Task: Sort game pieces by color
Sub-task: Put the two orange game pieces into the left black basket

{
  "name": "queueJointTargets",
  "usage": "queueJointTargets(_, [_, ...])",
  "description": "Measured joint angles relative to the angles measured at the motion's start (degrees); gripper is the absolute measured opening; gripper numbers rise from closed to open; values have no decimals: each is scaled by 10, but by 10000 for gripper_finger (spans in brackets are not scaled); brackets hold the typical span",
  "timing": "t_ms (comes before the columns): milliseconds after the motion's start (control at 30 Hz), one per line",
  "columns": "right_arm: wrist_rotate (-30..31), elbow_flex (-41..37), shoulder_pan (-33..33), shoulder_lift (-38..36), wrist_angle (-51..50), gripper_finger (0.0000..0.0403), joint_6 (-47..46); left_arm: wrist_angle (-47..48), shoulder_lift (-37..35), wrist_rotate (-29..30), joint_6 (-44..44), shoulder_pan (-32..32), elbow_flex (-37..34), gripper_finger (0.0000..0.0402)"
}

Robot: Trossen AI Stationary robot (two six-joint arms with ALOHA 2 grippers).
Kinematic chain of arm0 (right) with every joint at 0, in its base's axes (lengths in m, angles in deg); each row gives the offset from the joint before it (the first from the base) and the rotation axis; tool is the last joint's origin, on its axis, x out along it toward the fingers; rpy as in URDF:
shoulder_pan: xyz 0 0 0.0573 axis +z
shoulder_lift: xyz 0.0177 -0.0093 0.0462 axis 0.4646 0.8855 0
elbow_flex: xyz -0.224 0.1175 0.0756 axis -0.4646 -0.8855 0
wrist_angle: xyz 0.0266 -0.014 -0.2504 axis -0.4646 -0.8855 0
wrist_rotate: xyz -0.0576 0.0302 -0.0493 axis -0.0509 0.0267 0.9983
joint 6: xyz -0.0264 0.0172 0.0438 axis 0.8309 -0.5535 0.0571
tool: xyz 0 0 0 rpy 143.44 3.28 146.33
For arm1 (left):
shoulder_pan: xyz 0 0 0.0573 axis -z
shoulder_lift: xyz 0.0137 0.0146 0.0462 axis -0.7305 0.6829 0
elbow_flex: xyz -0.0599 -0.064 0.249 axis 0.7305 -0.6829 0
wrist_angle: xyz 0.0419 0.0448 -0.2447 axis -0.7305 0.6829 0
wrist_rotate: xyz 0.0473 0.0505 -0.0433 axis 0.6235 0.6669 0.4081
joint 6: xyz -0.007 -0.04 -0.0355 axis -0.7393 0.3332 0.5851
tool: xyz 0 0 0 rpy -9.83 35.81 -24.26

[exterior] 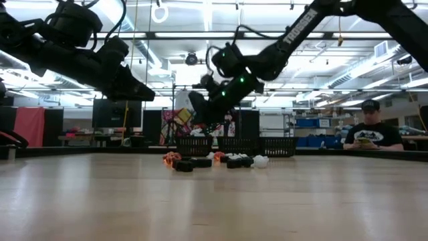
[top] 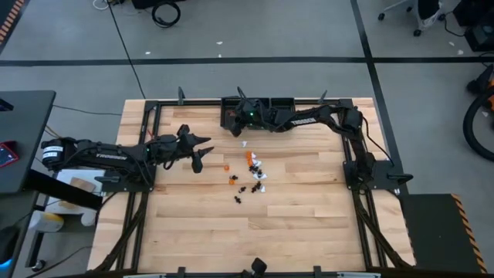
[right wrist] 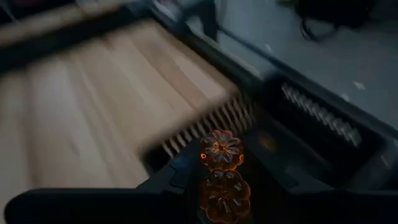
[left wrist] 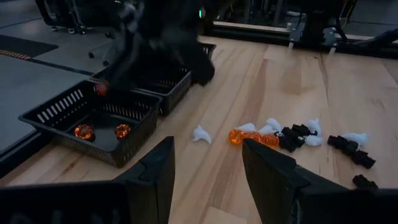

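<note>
Right gripper over the far-edge bins, jaws clamped on an orange piece, above the end bin with two orange pieces inside. Left gripper hovers over the counter, jaws part open, empty. Loose orange, black and white pieces lie scattered mid-counter, near the bins.

Bare tabletop is lying open near the camera. Game pieces are cluttering the middle (loosely scattered), and bins are lining the far edge.
</note>
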Motion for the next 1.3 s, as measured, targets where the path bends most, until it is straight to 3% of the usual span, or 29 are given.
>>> queueJointTargets(400, [-12, 2, -1, -4, -10, 107, -2, 0, 0, 0, -6, 0, 0, 167])
queueJointTargets(600, [-42, 69, 4, -3, -116, 107, -4, 0, 0, 0, -6, 0, 0, 167])
queueJointTargets(800, [16, 131, 21, -4, -255, 107, 13, 0, 0, 0, -6, 0, 0, 167])
queueJointTargets(967, [36, 134, 20, 6, -230, 107, 31, 0, 0, 0, -6, 0, 0, 167])
queueJointTargets(1100, [-2, 140, 3, 42, -237, 107, 22, 0, 0, 0, -6, 0, 0, 167])
queueJointTargets(1300, [13, 175, 0, 57, -242, 107, 26, 0, 0, 0, -6, 0, 0, 167])
